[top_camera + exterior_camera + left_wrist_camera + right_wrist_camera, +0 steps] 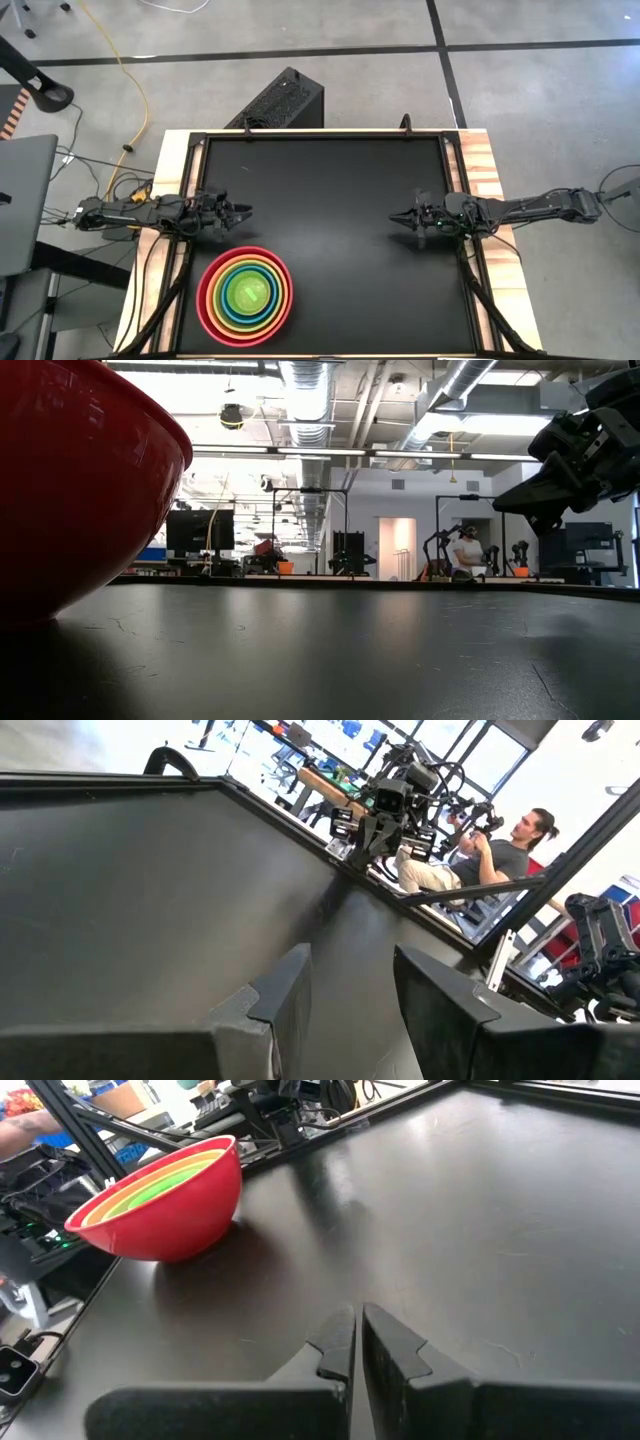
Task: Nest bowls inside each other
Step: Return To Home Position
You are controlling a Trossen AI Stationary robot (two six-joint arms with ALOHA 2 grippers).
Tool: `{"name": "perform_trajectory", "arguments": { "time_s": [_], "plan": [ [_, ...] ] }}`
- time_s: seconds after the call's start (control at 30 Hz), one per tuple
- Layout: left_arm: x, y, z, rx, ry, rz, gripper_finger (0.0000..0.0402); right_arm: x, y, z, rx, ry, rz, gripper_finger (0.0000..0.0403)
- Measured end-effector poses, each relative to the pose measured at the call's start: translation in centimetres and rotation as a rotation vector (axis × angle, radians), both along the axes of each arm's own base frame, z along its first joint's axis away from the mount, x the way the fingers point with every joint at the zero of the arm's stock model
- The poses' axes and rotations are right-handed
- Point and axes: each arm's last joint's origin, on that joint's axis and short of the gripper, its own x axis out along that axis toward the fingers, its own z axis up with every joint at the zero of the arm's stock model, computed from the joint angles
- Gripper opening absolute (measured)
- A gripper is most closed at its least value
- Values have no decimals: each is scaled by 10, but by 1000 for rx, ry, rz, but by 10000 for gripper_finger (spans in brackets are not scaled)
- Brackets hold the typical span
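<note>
A robotics lab: exposed ceiling ducts (305,382) and monitors (200,530) beyond the table (350,645), another arm rig (598,935), a seated person (500,855), bare concrete floor (540,100).

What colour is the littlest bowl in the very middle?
Bright green. The smallest bowl shows best in the high view, looking straight down.

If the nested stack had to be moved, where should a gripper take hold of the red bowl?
Probably the rim of the red bowl, from above, on the side nearest the left gripper, which hovers just beyond it. The rounded wall offers no flat for a side pinch. The orange bowl sits close inside, so one finger must slip between.
</note>
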Motion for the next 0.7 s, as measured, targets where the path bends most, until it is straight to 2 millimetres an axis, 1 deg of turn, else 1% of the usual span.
{"name": "perform_trajectory", "arguments": {
  "time_s": [0.7],
  "plan": [
    [0, 0, 0, -8, -1, 0, 133, 0, 0, 0, 0, 1, 0, 40]
  ]
}}
